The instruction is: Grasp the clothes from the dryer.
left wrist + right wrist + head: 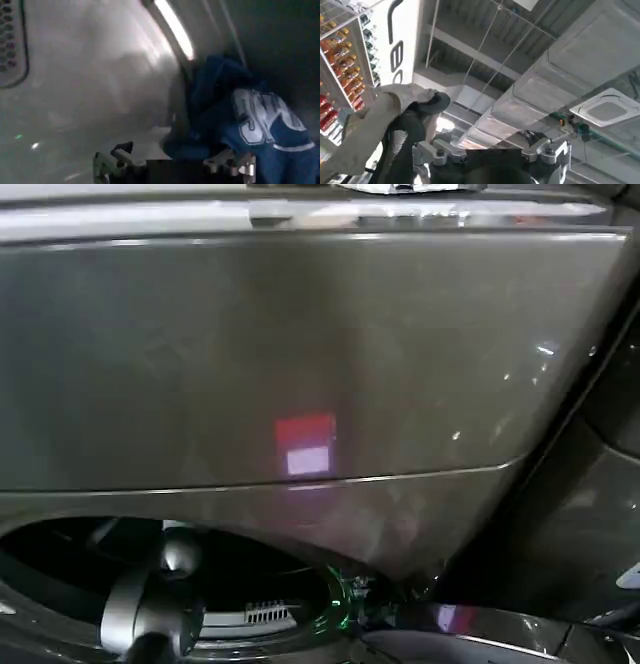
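Dryer (300, 354) front panel fills the head view, grey and glossy, with the dark drum opening (60, 554) at lower left and the left arm (150, 609) reaching into it.

Left wrist view: inside the drum (90, 75), the left gripper (175, 162) stands with jaws spread apart, empty. A blue garment (245, 125) with white lettering lies heaped against the drum wall, just ahead of the fingers and nearer one fingertip than the other; its long axis cannot be told. A forward advance, shifted toward the heap, would likely bring it between the jaws.

Right wrist view: the right gripper (490, 152) points toward the ceiling (545, 60), open and empty, with a beige and dark shape in the background to the left.
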Controlling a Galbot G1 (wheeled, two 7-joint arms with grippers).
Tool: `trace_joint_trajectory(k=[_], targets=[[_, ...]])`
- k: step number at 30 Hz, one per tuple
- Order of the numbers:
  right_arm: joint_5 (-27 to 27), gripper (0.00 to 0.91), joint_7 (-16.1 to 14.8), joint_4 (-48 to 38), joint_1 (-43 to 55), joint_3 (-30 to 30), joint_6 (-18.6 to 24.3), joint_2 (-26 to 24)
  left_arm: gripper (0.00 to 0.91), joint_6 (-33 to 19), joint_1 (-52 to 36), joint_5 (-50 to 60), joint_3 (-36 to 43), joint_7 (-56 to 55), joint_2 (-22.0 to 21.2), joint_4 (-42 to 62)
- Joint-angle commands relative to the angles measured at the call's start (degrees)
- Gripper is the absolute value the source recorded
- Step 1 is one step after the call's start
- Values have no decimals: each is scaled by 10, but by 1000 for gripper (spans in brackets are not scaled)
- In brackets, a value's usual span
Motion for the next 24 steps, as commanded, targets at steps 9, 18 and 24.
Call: trace_joint_trajectory(k=[9, 18, 24], targets=[[-3, 907, -1, -3, 5, -4, 1, -1, 907, 3, -14, -16, -4, 111, 3, 52], [-4, 907, -2, -6, 6, -6, 3, -1, 907, 49, -15, 17, -5, 70, 3, 92], [-5, 907, -3, -6, 7, -9, 4, -1, 907, 58, -20, 17, -7, 57, 3, 113]])
